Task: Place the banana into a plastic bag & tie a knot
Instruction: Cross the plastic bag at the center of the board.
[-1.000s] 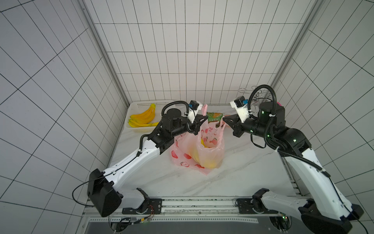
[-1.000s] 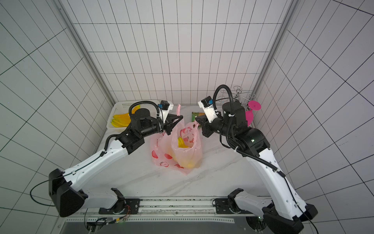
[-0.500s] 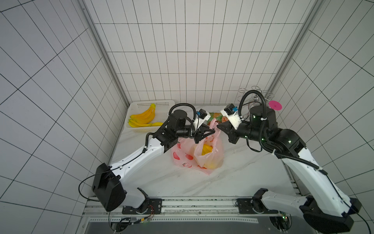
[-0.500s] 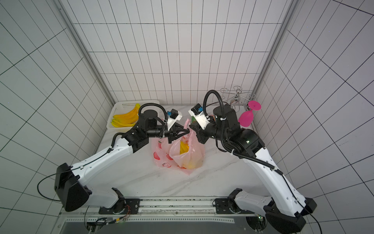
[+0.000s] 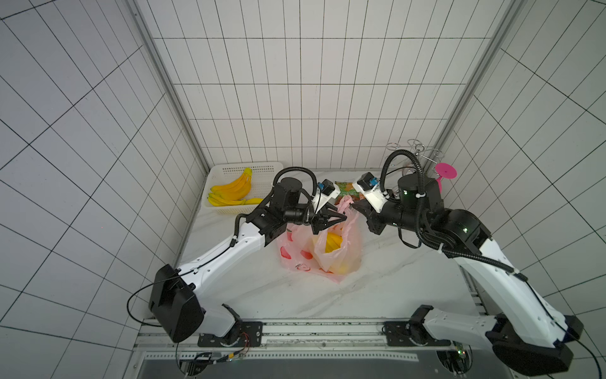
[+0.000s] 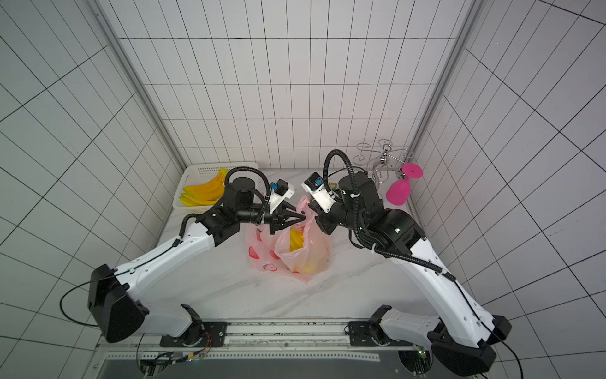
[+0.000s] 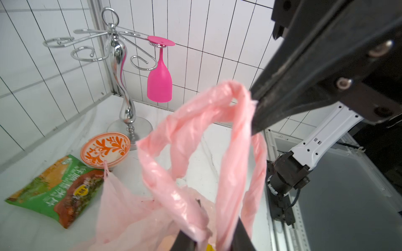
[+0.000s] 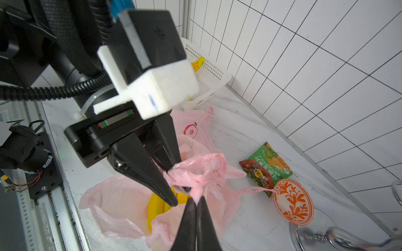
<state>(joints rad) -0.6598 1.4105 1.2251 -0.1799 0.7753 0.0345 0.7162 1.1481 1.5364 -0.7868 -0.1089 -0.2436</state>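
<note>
My plastic bag [image 5: 341,262] on the tabletop [image 5: 393,279] holds the banana [image 5: 333,242]. The basket [image 5: 242,165] at 10 o'clock holds spare bananas [image 5: 232,192]. My left end effector [image 5: 343,218] is open at the bag's handle and my right end effector [image 5: 352,207] is narrow, pinching the handle, with the banana at 6 o'clock from both.

Both pincers meet close together over the middle of the marble counter [image 5: 393,282], the left pincer [image 5: 344,218] facing the right pincer [image 5: 352,206]. Straight below them the pink plastic bag [image 5: 331,259] sits on the counter, with the yellow banana [image 5: 333,242] inside it. Beyond the pincers, toward the back wall, lies the green plastic snack packet [image 7: 61,187]. The orange-patterned round bowl [image 7: 104,147] is just beside it, on the right pincer's side. Farther behind the right pincer, in the corner, stands the chrome wire glass rack [image 6: 382,157], with the pink plastic wine glass [image 6: 398,193] hanging from it upside down. Behind the left pincer, in the other back corner, sits the white perforated plastic basket [image 5: 229,170], holding a bunch of yellow bananas [image 5: 232,190].
</note>
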